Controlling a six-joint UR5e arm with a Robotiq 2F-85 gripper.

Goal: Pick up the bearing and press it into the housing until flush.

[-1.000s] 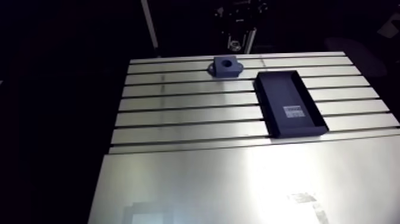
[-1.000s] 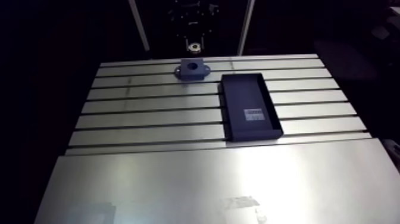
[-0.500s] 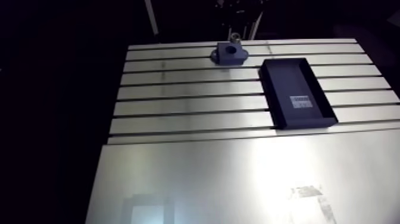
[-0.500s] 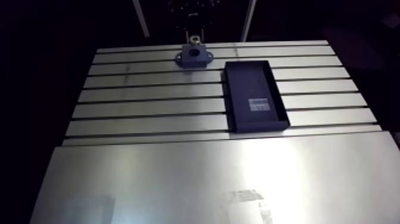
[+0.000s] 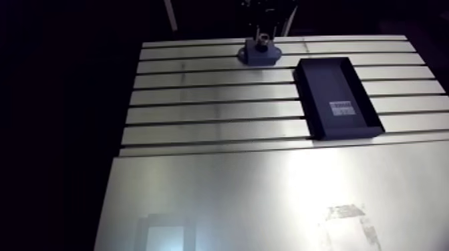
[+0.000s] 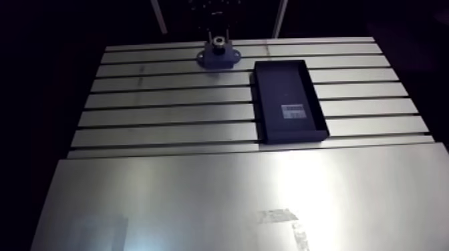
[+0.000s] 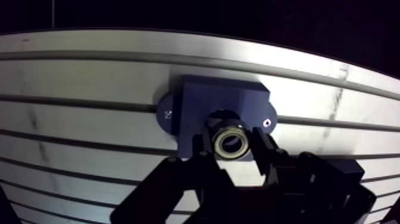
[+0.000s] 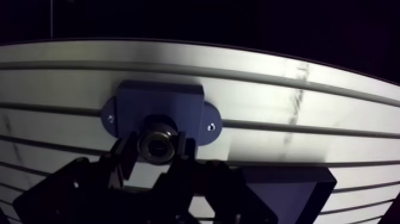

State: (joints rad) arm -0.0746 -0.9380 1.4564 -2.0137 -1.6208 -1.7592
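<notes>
In the wrist view my gripper is shut on the bearing, a shiny steel ring held between the two dark fingertips. Right under it sits the dark blue housing, a block with two screw ears, and the bearing hangs over the mouth of its bore. In the arm view the housing stands at the table's far edge, with the bearing and the gripper just above its top. Whether the bearing touches the bore I cannot tell.
A black open tray with a small white label lies on the slotted table to the right of the housing. A smooth metal sheet covers the near part of the table.
The gripper with the bearing has come down from above and behind the housing to just over its bore. The arm camera has shifted too, so the whole scene sits higher.
</notes>
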